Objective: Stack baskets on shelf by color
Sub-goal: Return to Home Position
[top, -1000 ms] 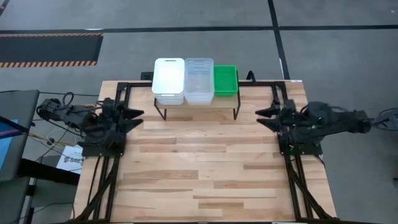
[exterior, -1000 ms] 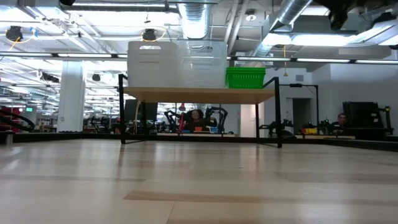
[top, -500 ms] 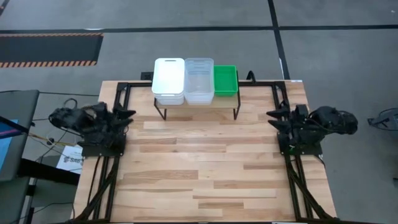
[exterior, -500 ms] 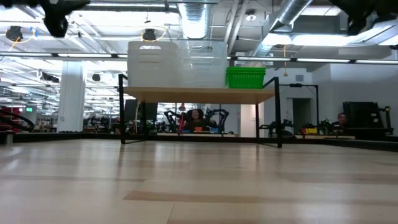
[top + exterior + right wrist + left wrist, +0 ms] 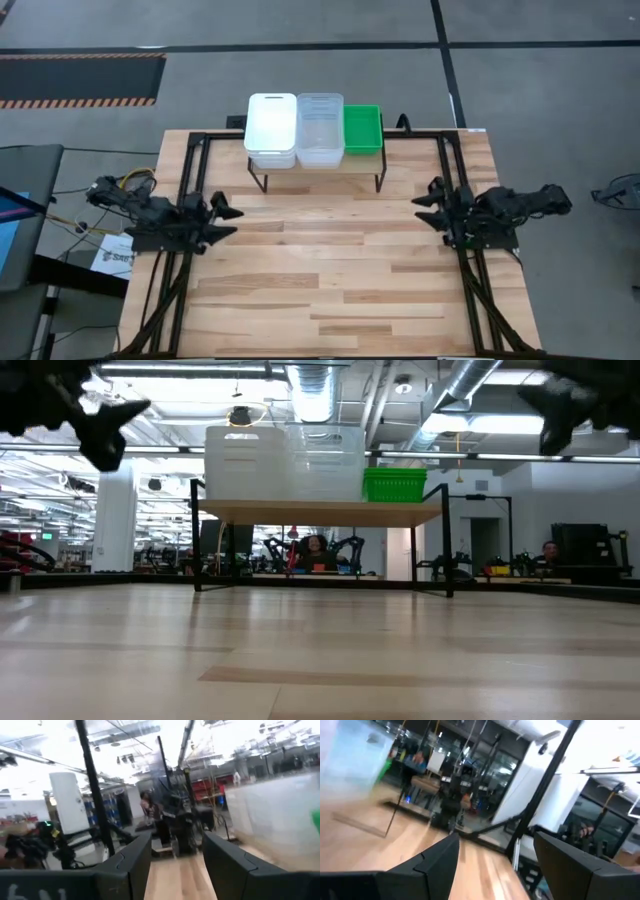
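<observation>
The low shelf [image 5: 320, 512], a light wooden top on thin black metal legs, sits at the far edge of the slatted wooden tabletop [image 5: 320, 285]. On it, all touching in a row, are the opaque white plastic baskets [image 5: 271, 128] at the left end, the clear see-through plastic baskets [image 5: 320, 127] in the middle and the bright green plastic baskets [image 5: 362, 128] at the right end. All are rounded-corner rectangles.

From above you get the rims and the insides. The low view shows the green ones have slotted sides and sit lower than the other two.

The left gripper [image 5: 228, 219] is by the tabletop's left edge and the right gripper [image 5: 429, 204] by its right edge. Both have fingers partly open and hold nothing, and the wrist views confirm it.
</observation>
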### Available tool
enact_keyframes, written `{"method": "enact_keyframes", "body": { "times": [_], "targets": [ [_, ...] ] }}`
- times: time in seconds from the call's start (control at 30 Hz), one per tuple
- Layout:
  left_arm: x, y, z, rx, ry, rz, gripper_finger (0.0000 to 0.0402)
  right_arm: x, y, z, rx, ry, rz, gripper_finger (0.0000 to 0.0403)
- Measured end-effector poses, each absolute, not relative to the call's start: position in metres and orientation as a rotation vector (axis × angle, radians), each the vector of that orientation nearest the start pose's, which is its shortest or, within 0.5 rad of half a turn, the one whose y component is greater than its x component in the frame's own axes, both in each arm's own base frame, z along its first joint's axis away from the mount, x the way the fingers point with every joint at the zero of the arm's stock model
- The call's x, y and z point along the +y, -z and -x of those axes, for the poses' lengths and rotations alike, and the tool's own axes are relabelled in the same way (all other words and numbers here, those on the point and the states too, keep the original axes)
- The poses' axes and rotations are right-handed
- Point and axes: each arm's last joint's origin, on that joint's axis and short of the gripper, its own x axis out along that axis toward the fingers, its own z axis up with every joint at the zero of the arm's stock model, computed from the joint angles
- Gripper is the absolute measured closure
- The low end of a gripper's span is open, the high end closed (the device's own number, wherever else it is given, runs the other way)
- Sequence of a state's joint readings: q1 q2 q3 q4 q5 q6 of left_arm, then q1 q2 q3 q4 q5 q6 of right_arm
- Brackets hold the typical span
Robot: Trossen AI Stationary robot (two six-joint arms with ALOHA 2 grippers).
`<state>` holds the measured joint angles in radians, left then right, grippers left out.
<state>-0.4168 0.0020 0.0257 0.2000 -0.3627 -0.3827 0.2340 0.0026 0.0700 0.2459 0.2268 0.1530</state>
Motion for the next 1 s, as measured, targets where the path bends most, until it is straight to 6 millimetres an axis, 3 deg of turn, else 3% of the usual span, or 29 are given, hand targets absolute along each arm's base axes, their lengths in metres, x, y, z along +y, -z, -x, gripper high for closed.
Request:
{"method": "enact_keyframes", "body": {
  "times": [0.07,0.13,0.4,1.0],
  "targets": [
    [-0.028,-0.183,-0.090,-0.150,0.074,0.487,0.0155,0.015,-0.193,-0.092,-0.281,-0.024,-0.237,0.0203],
    [-0.028,-0.175,-0.092,-0.084,0.029,0.496,0.0155,0.015,-0.189,-0.093,-0.239,-0.011,-0.254,0.0202],
    [-0.028,-0.174,-0.092,-0.080,0.010,0.406,0.0155,0.014,-0.184,-0.094,-0.180,0.026,-0.197,0.0206],
    [-0.028,-0.174,-0.092,-0.077,0.005,0.394,0.0155,0.015,-0.171,-0.096,-0.053,0.033,-0.217,0.0206]
  ]
}}
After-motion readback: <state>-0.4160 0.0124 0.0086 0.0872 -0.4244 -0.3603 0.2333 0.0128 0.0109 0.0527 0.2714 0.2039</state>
